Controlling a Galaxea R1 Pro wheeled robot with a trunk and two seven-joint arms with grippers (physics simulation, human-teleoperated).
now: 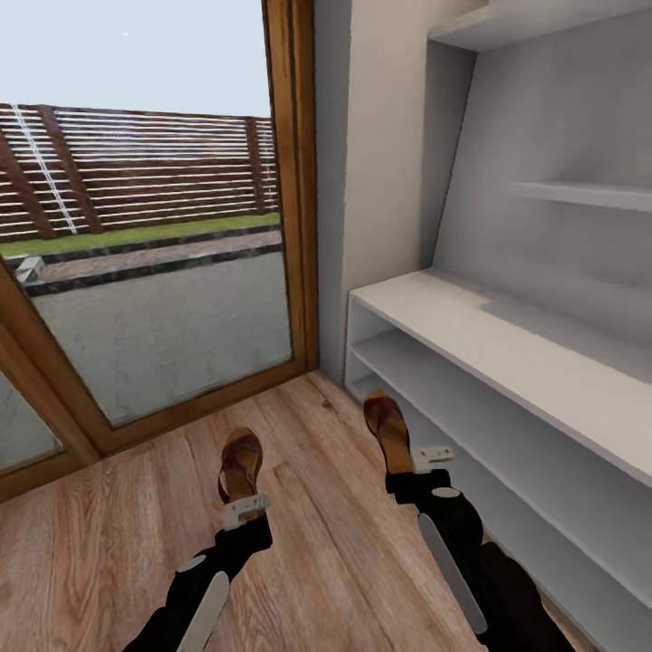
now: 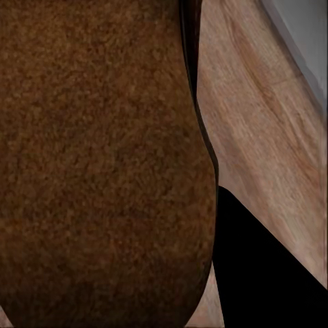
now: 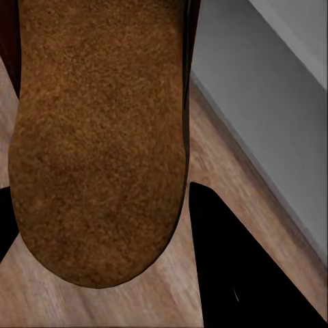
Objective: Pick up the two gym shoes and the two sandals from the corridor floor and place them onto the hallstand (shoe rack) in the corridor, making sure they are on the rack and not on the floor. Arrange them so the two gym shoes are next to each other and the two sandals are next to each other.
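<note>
— Wood-plank floor (image 1: 109,543) underfoot, glass door with wooden frame (image 1: 145,272) ahead, long white shoe rack (image 1: 507,362) along the right wall, top and shelves bare.

— And the sandals?

— Left sandal (image 1: 240,464) out in front of the left gripper (image 1: 244,509), heel end at the jaws. Right sandal (image 1: 389,433) likewise at the right gripper (image 1: 433,455), just beside the rack's lower shelf.

— Jaws shut on them?

— Yes, on both; tan footbeds seen close from both wrists.

Black arms (image 1: 217,566), seemingly grey-paneled
</note>
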